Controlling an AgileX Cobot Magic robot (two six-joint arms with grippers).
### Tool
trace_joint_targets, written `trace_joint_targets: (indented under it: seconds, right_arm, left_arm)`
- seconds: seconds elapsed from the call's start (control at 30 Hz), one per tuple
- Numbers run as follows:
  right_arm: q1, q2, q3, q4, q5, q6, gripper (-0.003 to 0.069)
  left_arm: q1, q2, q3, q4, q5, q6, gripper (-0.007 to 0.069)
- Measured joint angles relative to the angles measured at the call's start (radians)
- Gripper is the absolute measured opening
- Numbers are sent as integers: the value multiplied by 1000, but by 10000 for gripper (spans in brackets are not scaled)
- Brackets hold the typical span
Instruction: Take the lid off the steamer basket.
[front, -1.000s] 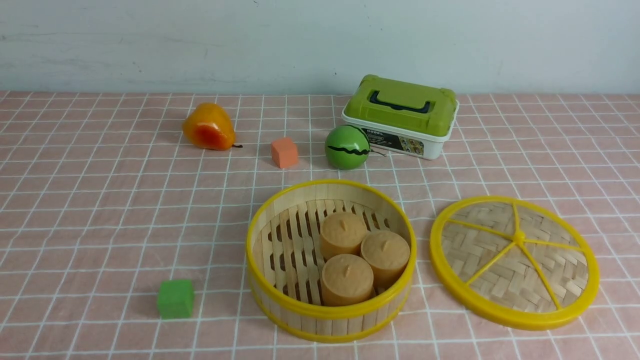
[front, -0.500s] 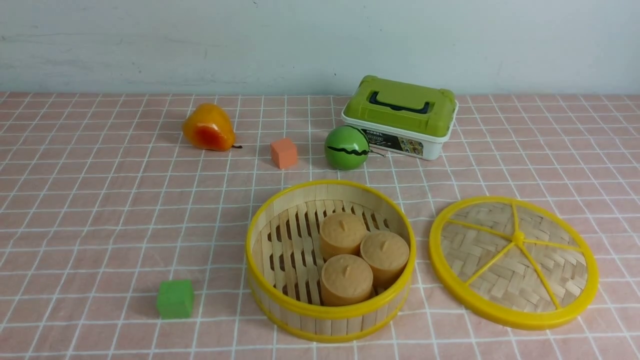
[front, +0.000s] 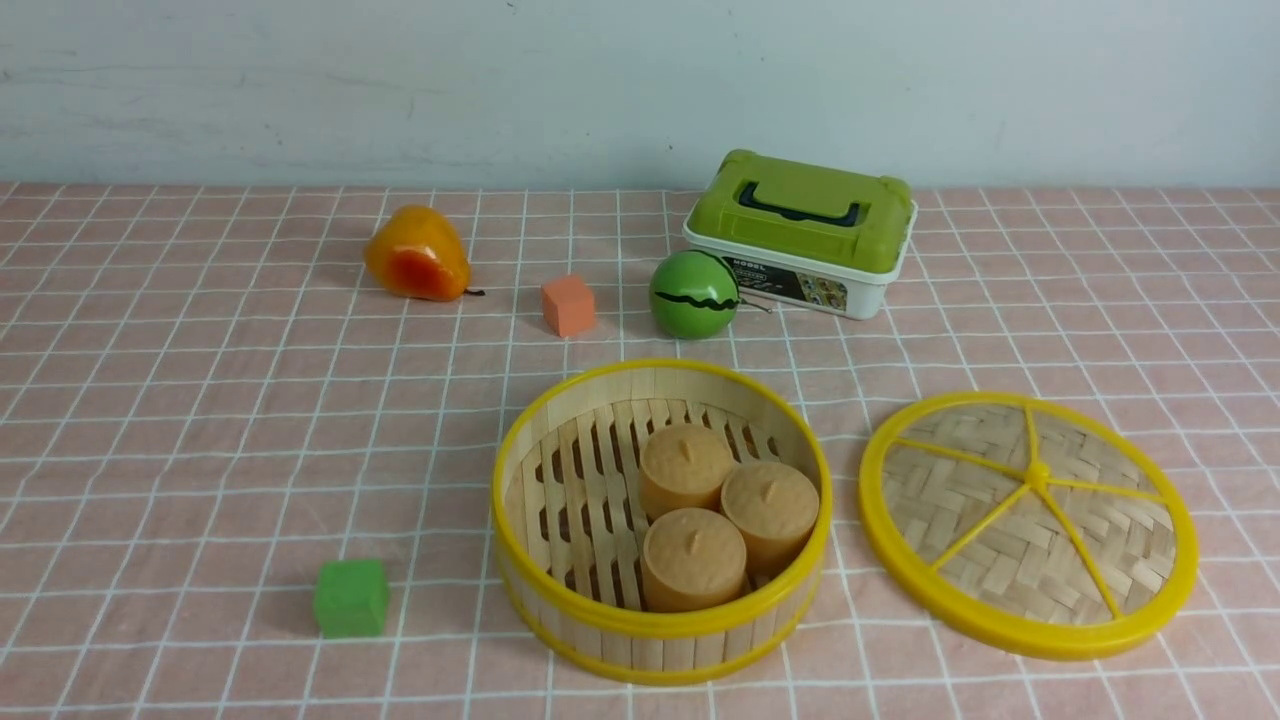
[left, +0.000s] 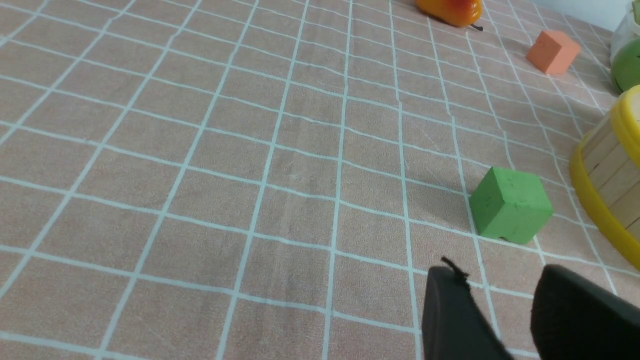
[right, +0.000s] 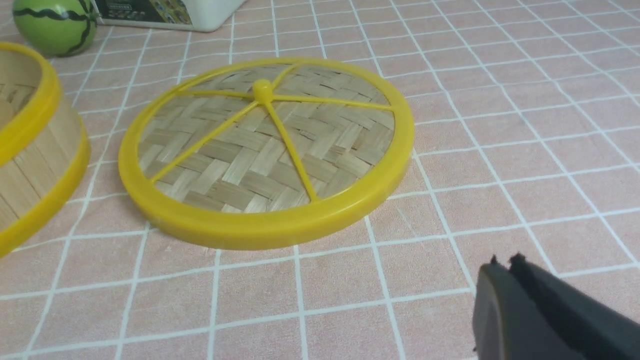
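Right end effector, fingers pressed together and empty, hovers near the lid lying flat on the bench beside the open steamer basket; left end effector stands parted.

Only the finger ends of the robot show, and only in the two wrist views; the front view shows none of it. The left gripper has two matte black fingers, broad and blunt with rounded edges, a strip of pink cloth visible between them, and a thin black wisp sticking off one tip. The right gripper has the same matte black fingers, flat-sided, with small ragged nubs at the tips, pressed together.
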Motion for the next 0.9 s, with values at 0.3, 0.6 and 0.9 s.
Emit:
trace_joint_targets:
  seconds: [0.3,0.6,0.9]
  right_arm:
    - [0,0,-1,1,3,-3,-6]
    - [0,0,-1,1,3,-3,7]
    - [0,0,-1,1,3,-3,19]
  left_arm:
    - [0,0,0,0,0,0,239]
    - [0,0,0,0,0,0,239]
    - [0,0,0,0,0,0,239]
